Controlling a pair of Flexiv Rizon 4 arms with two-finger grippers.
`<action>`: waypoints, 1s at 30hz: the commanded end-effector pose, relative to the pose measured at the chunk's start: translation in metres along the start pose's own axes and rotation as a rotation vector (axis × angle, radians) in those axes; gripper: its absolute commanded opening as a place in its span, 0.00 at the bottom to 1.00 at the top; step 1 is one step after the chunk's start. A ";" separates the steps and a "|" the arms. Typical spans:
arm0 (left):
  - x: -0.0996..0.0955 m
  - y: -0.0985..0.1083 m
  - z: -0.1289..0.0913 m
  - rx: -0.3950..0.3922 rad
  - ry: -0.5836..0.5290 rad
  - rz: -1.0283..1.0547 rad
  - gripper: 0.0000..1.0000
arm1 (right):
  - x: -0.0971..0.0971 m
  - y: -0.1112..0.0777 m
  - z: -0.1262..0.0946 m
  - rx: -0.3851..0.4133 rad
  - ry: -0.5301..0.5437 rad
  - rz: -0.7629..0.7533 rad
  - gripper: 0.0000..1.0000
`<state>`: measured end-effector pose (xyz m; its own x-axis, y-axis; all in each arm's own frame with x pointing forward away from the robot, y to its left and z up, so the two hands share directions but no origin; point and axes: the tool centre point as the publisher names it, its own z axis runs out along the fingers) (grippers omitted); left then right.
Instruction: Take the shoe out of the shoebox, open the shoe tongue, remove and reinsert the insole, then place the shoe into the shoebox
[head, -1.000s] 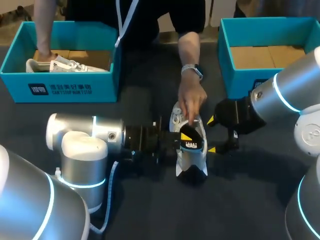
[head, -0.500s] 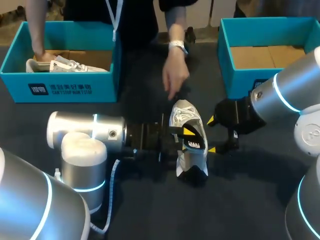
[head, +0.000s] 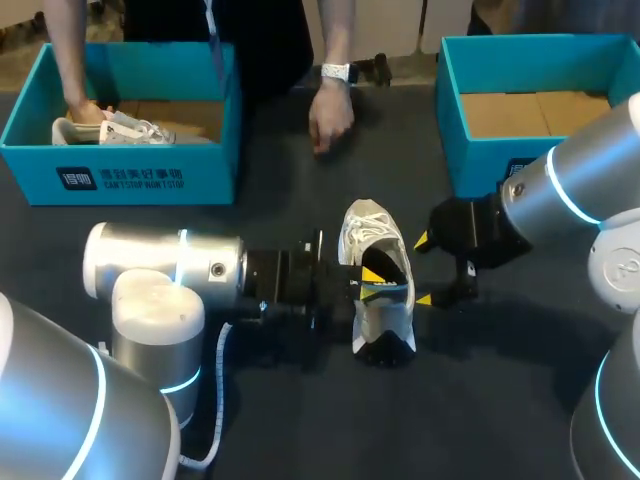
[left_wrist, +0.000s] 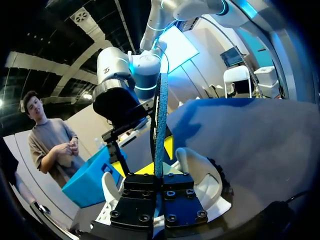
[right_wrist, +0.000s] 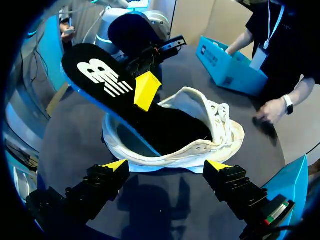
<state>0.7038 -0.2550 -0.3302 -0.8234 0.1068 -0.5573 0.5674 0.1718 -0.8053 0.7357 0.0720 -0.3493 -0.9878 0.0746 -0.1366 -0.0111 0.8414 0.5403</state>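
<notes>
Two steps look done: shoe (head: 378, 300) is out of the shoebox (head: 475, 160), on the tabletop (head: 480, 400) between both hands, tongue open. Left hand (head: 372, 276) is clamped on the insole (right_wrist: 95, 75), half out of the shoe; right hand (head: 422, 269) open, just short of the shoe. Remaining, I'd say: finish insole out/in, then box it.

One end of the insole (right_wrist: 107, 82) is hidden inside the shoe (right_wrist: 220, 135). One finger of the left gripper (right_wrist: 146, 92) is on each side of the insole. The right arm (head: 570, 200) covers part of the right box (head: 452, 120).
</notes>
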 end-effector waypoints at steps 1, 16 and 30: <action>0.003 0.007 0.007 0.004 0.002 0.003 0.00 | 0.001 0.000 0.000 0.000 -0.002 -0.001 1.00; -0.007 0.030 0.010 -0.018 -0.008 0.045 0.00 | 0.001 0.000 0.000 0.000 -0.002 -0.001 1.00; -0.009 0.010 -0.004 -0.044 0.007 0.049 0.51 | 0.001 0.000 0.000 0.000 -0.002 -0.001 1.00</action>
<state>0.7230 -0.2582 -0.3443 -0.7902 0.1200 -0.6010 0.6121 0.2029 -0.7643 0.7356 0.0720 -0.3493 -0.9878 0.0746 -0.1366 -0.0111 0.8414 0.5404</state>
